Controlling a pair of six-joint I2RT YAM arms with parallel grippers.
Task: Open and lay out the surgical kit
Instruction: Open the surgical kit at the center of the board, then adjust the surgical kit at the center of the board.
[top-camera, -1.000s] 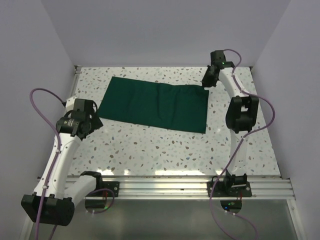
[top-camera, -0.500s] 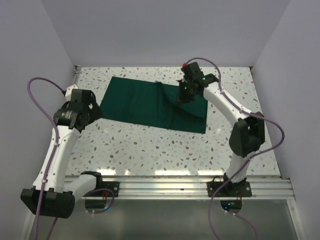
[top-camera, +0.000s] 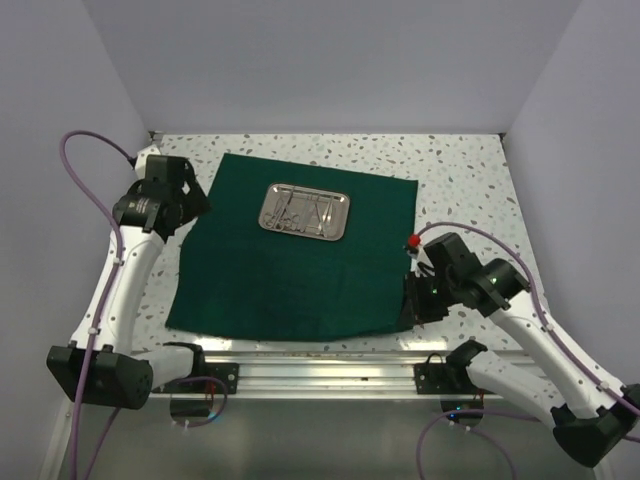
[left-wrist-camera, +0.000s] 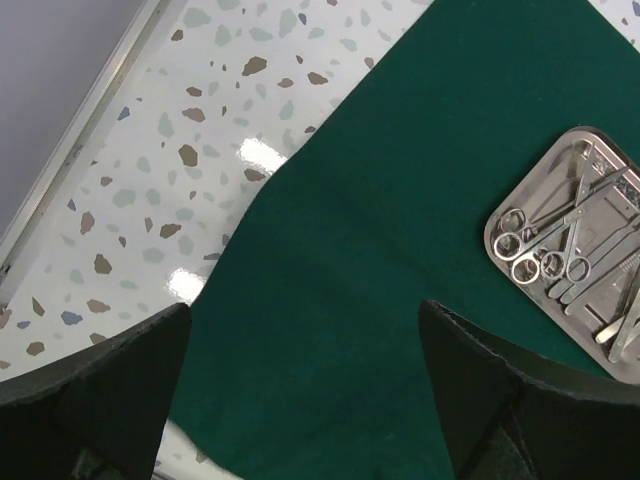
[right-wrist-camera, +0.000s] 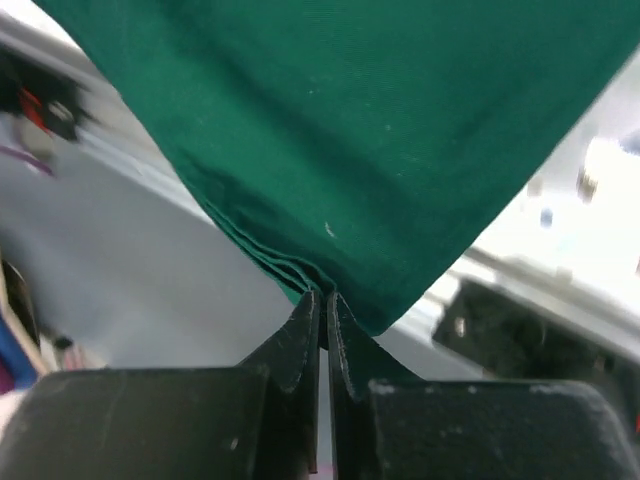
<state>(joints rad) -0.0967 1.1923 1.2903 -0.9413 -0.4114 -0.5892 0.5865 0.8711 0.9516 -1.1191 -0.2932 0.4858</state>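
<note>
Cloth spread on desk, tray seated on it; near right corner gripped by right jaws; left jaws held open.

The steel tray on the far-middle part of the spread cloth is the only raised obstacle there, with flat cloth all round it. Bare tabletop runs along the far edge and the right side. The left tool crowds the cloth's far-left edge, and the right tool blocks its near-right corner.
</note>
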